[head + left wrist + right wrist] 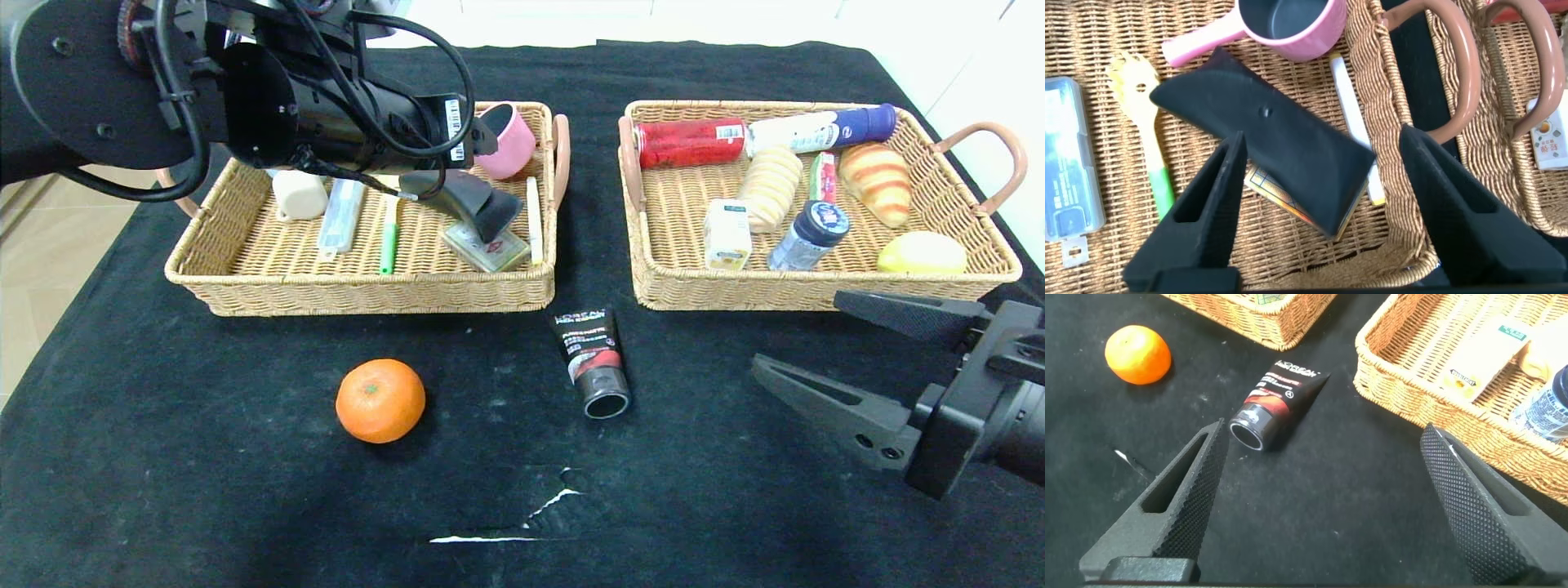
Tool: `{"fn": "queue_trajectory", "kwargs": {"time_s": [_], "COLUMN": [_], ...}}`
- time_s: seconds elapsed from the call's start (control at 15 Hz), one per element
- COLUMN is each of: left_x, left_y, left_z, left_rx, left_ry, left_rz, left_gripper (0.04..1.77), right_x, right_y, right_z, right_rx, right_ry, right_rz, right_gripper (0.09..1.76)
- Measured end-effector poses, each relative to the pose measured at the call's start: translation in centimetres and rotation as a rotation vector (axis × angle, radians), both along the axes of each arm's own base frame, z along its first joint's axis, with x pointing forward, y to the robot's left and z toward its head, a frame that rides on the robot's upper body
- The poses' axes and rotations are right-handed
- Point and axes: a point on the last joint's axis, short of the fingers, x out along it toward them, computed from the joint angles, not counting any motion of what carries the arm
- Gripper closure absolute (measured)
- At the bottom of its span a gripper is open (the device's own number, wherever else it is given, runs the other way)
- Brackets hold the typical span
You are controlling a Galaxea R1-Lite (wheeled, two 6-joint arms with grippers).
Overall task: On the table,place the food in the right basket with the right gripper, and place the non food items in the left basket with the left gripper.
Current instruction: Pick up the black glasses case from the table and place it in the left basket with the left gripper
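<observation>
The left claw [1319,212] hangs wide above the black case [1266,143], seemingly loose in the left basket [245,278], while the right claw [849,359] waits wide above the bench [204,490], near the tube [593,362] and orange [380,400].

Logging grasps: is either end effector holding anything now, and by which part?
Nothing. Left end effector stands open above the black case; right end effector is open and empty.

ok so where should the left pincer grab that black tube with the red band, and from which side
Grip the black tube across its flat upper body, just above the red band, coming straight down from above. It lies flat on the table with its round cap toward the robot and bare cloth on both long sides, so the fingers can straddle its width. The left pincer is open over the left basket.
</observation>
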Motion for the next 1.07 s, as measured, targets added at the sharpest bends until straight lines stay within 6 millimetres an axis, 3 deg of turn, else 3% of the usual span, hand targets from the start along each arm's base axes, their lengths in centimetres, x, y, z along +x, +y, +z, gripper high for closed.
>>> {"fn": "queue_trajectory", "kwargs": {"time_s": [0.33,0.6,1.07], "left_x": [-2.1,-4.9,-9.0], "left_y": [-1.5,-4.6,-9.6], "left_z": [-0.2,-0.8,-4.2], "left_rx": [0.03,-0.013,0.035], "left_ry": [0.068,0.123,0.275], "left_rz": [-0.025,-0.011,-0.021], "left_gripper": [0.28,0.2,0.14], "right_x": [0.0,-0.3,-1.3], "right_y": [0.0,-0.2,-1.0], "right_z": [0.0,0.4,1.4], "right_rx": [0.001,0.011,0.015], "right_ry": [-0.002,-0.014,-0.079], "right_rz": [0.0,-0.001,-0.008], "right_gripper": [0.14,0.14,0.14]}}
